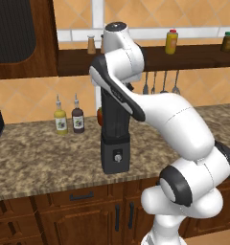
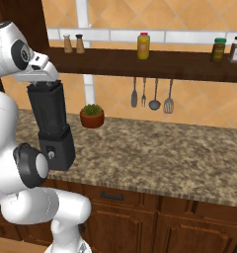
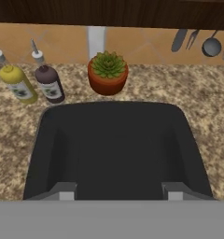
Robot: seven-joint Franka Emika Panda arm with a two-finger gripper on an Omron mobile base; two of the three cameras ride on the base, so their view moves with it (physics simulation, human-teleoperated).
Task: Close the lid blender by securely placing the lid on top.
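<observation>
The blender [image 1: 116,143] stands upright on the granite counter, a dark tapered jar on a grey boxy base with a front knob. From the right it appears as the blender [image 2: 52,123] just under my hand. The lid [image 3: 114,149], a flat black square with rounded corners, lies between my fingertips in the hand view. My gripper [image 3: 117,191] is open over the lid. In the right base view the lid [image 2: 44,85] sits level at the jar's top rim, directly below the white hand. Whether it rests fully on the rim I cannot tell.
Two small sauce bottles [image 1: 61,119] [image 1: 78,118] stand left of the blender near the wall. A potted succulent [image 2: 92,115] sits just behind it. Utensils [image 2: 152,96] hang under a wooden shelf [image 2: 140,64] holding jars, to the right of the blender.
</observation>
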